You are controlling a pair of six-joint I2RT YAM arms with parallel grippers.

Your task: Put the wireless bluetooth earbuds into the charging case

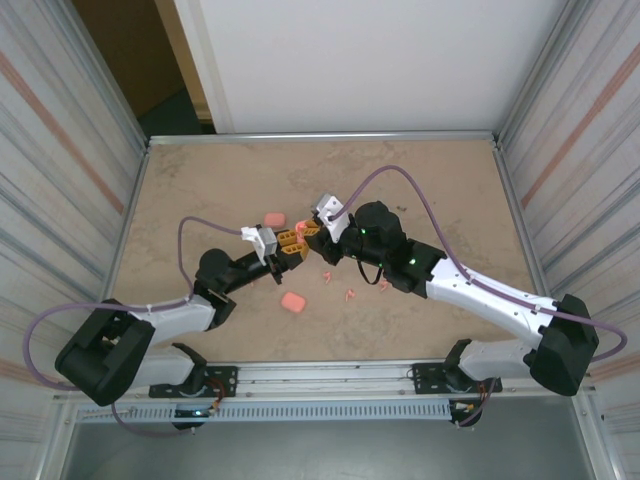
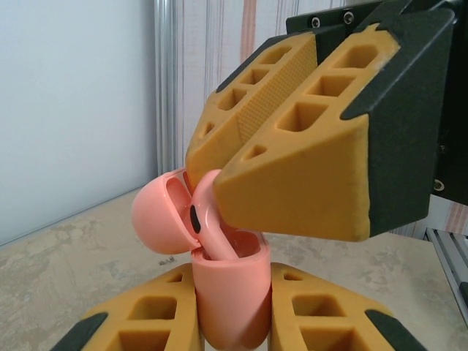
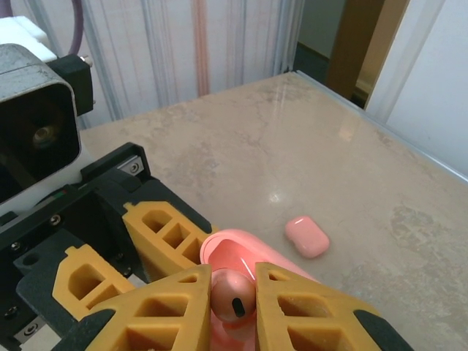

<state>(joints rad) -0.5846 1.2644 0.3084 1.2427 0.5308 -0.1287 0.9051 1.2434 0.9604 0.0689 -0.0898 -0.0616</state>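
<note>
Left gripper [image 2: 234, 287] clamps the open charging case [image 2: 232, 314] (lid hinged back). Right gripper [image 3: 232, 281] pinches one earbud [image 2: 207, 223], stem entering the case.

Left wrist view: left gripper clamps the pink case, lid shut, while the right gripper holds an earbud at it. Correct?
Not quite. The lid is open, swung back to the left; the left wrist view shows it. The rest holds: the left gripper clamps the pink case and the right gripper holds an earbud, its stem down in the case's mouth.
</note>
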